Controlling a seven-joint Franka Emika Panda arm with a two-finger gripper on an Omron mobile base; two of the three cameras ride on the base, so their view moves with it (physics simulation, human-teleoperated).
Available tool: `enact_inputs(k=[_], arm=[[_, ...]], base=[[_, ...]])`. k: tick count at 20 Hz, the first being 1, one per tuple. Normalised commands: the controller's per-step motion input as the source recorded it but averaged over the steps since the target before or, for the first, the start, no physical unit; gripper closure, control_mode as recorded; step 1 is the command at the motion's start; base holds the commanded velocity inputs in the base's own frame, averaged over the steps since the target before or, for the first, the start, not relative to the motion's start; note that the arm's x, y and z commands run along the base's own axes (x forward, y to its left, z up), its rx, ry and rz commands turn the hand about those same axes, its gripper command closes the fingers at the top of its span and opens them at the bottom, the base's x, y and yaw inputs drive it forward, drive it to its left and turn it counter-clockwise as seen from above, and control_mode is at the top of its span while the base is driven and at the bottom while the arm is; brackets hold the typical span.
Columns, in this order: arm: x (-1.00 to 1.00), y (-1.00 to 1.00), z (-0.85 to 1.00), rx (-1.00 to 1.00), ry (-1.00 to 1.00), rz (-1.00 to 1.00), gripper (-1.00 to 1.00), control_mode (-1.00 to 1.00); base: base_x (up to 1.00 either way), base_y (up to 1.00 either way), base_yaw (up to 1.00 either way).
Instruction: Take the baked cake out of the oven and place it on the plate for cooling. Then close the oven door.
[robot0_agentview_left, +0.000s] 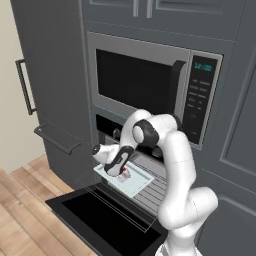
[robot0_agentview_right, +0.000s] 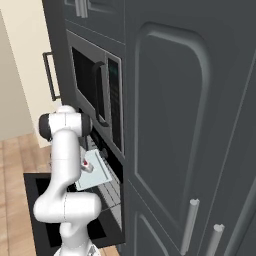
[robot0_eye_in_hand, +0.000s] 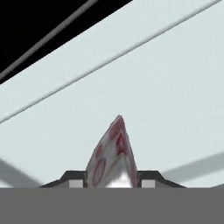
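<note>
Hand (robot0_eye_in_hand: 111, 178) is gripping the pale red-spotted cake (robot0_eye_in_hand: 114, 146), lying at its 12 o'clock, on the tray (robot0_agentview_left: 137, 185) in the oven (robot0_agentview_left: 107, 125).

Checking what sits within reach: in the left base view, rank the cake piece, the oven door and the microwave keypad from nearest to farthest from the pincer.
1. Cake piece, between the pincer tips, on the pale tray.
2. Oven door, folded down below.
3. Microwave keypad, up to the right.

microwave (robot0_agentview_left: 140, 82) sits above you, door shut, clock lit | pale tray (robot0_agentview_left: 134, 181) rests on the pulled-out rack | wood floor (robot0_agentview_left: 20, 210) lies at your left
</note>
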Motion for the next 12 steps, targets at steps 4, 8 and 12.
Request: enact_inputs(k=[4,8,12], arm=[[-0.39,0.00,1.00,0.17,-0.10,0.00,1.00,-1.00],[-0.27,0.00,1.00,0.22,-0.01,0.00,1.00,-1.00],[-0.47,0.04,1.00,0.17,0.01,0.00,1.00,-1.00]], base=[[0.00,0.00,0.00],[0.00,0.00,0.00],[0.00,0.00,0.00]])
